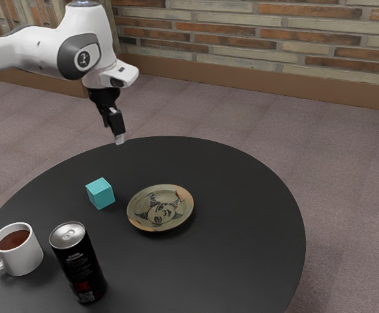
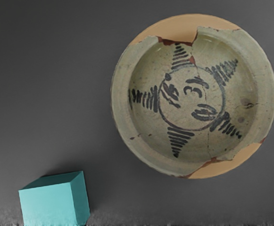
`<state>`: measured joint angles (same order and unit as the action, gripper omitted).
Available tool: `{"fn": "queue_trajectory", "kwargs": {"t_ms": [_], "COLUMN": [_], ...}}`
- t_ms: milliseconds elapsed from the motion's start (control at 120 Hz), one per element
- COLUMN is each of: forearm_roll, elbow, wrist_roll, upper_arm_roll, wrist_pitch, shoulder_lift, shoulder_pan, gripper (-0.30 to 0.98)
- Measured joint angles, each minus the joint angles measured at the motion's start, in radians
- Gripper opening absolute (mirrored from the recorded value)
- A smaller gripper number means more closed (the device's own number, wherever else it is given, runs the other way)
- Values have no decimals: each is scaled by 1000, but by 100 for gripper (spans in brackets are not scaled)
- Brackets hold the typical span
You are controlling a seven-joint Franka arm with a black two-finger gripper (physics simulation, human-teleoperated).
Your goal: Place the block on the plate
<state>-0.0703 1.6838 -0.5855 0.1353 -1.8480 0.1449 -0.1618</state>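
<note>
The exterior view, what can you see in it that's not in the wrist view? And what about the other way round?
In the exterior view: a white mug with brown drink, a black can, a brick wall, the floor, my white arm and my black gripper.

In the wrist view: five striped spikes to count around the plate's painted ring.

In both: the blue-green block beside the plate, on the dark table.

Block on tbl, ext. view's left of plate, behind mug & can.
</note>
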Motion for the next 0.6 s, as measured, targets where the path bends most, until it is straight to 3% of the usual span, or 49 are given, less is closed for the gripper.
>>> {"fn": "queue_trajectory", "kwargs": {"t_ms": [200, 467, 600], "forearm_roll": [-21, -34, -3], "elbow": [8, 12, 12], "wrist_roll": [-4, 10, 16], "upper_arm_roll": [5, -76, -79], "wrist_pitch": [12, 19, 5], "shoulder_lift": [6, 142, 207], "shoulder_pan": [2, -15, -57], "gripper": [69, 69, 69]}}
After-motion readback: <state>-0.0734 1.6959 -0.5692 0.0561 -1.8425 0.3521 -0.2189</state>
